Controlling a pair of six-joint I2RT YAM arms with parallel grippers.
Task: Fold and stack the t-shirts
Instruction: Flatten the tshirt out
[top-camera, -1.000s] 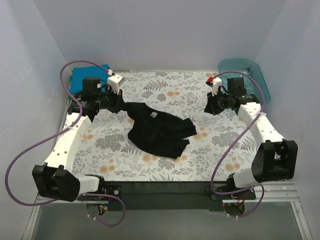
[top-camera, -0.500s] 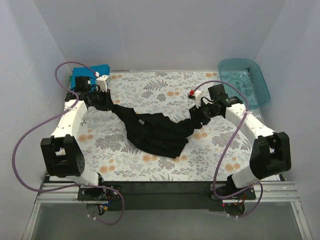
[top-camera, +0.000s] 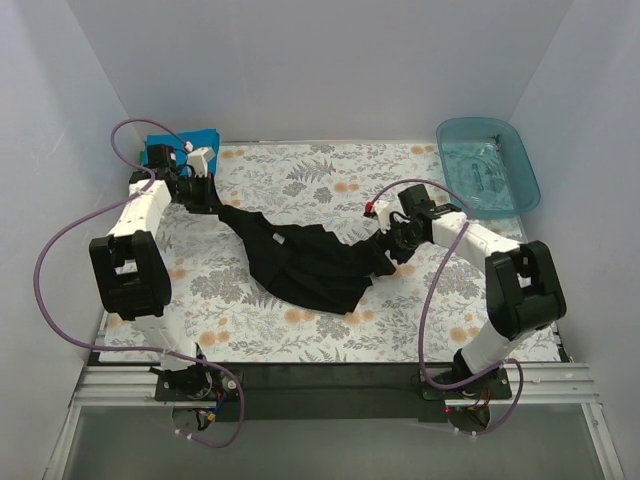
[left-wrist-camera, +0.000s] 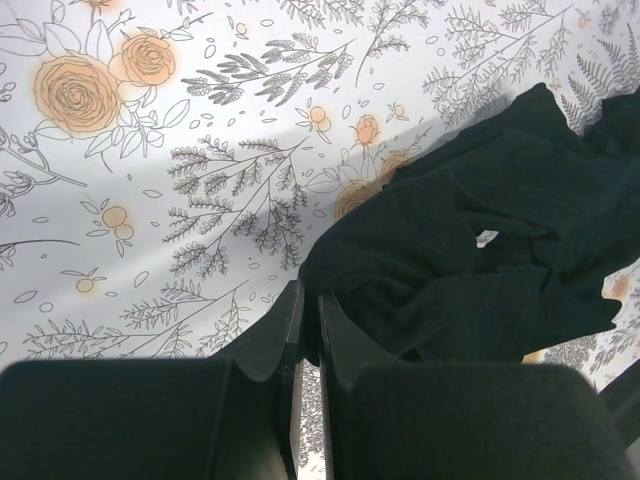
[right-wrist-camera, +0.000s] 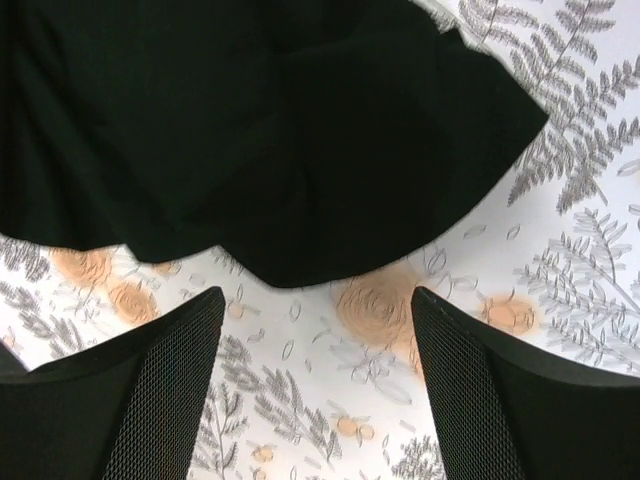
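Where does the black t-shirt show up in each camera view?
Top external: black t-shirt stretched diagonally across mid-picture.
Left wrist: right half, running down to bottom centre.
Right wrist: upper part, most of the width.
Shared landmark: floral tablecloth under it, in all three.

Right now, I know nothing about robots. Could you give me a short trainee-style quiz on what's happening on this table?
1. True or false: the left claw is shut on the black t-shirt.
2. The right claw is: A. open, gripping nothing; B. shut on the plastic tub; C. out of sight.
3. What colour is the shirt in the far-left corner?

Key: 1 true; 2 A; 3 blue.
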